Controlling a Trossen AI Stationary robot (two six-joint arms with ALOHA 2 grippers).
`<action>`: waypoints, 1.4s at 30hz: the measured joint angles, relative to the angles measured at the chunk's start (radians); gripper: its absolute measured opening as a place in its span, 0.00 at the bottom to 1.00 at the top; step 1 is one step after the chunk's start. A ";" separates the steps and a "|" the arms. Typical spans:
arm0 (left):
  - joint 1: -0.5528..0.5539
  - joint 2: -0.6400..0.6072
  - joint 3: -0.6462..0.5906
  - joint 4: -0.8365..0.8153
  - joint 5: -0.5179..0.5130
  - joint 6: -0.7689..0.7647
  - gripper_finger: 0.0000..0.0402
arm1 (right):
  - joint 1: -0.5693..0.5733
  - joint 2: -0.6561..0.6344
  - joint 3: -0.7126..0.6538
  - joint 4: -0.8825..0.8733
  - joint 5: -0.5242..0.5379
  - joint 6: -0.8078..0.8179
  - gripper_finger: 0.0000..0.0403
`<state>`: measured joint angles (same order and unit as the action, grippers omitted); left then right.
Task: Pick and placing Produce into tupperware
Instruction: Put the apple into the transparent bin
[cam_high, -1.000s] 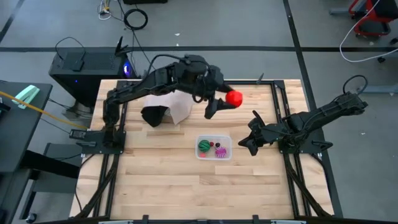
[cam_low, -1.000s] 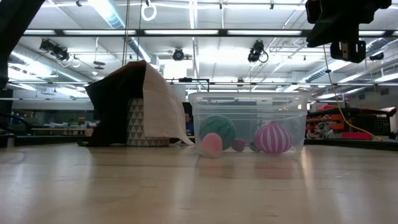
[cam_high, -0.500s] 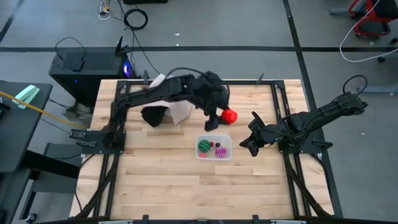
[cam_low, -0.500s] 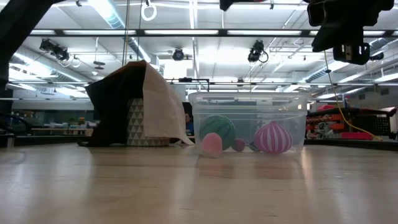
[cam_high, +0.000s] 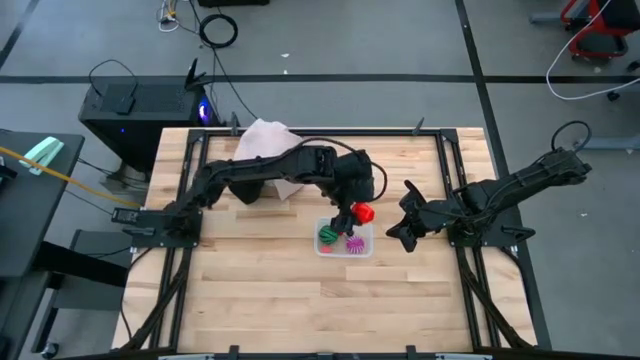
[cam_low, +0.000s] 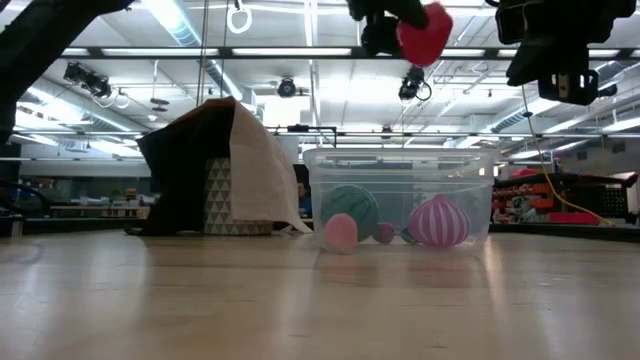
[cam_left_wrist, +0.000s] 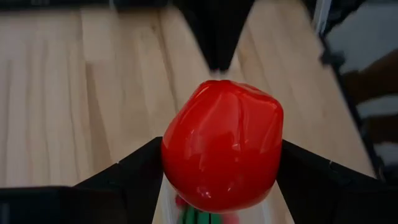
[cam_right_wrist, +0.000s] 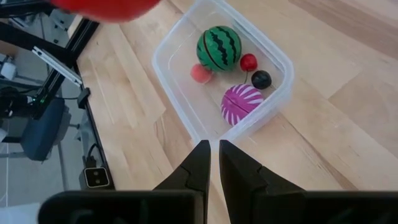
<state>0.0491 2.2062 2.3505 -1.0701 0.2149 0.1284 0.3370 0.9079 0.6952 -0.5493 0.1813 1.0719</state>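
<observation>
My left gripper hangs above the tupperware, fingers clamped on a red fruit. Down in the tub sit a green striped melon, a striped magenta piece, and small red bits. My right gripper waits just beside the tub, fingers nearly together

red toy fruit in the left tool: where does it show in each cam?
High: red fruit over the clear tub's far right corner.
Low: top centre, above the tub.
Left wrist: fills the centre, between the tool's fingers.
Right wrist: sliver at the top edge.
Shared landmark: the tub.
</observation>
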 joint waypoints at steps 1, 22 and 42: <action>-0.002 0.002 0.000 -0.031 -0.015 0.000 0.69 | 0.000 0.000 0.000 -0.003 -0.001 0.000 0.10; -0.034 0.049 -0.002 -0.124 -0.083 -0.007 0.69 | 0.078 -0.174 0.000 -0.106 0.020 -0.075 0.10; -0.058 0.133 -0.001 -0.118 -0.079 -0.071 0.69 | 0.169 -0.465 0.000 -0.112 0.192 -0.180 0.10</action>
<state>-0.0093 2.3387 2.3493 -1.1881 0.1355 0.0573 0.5056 0.4433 0.6956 -0.6616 0.3735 0.8922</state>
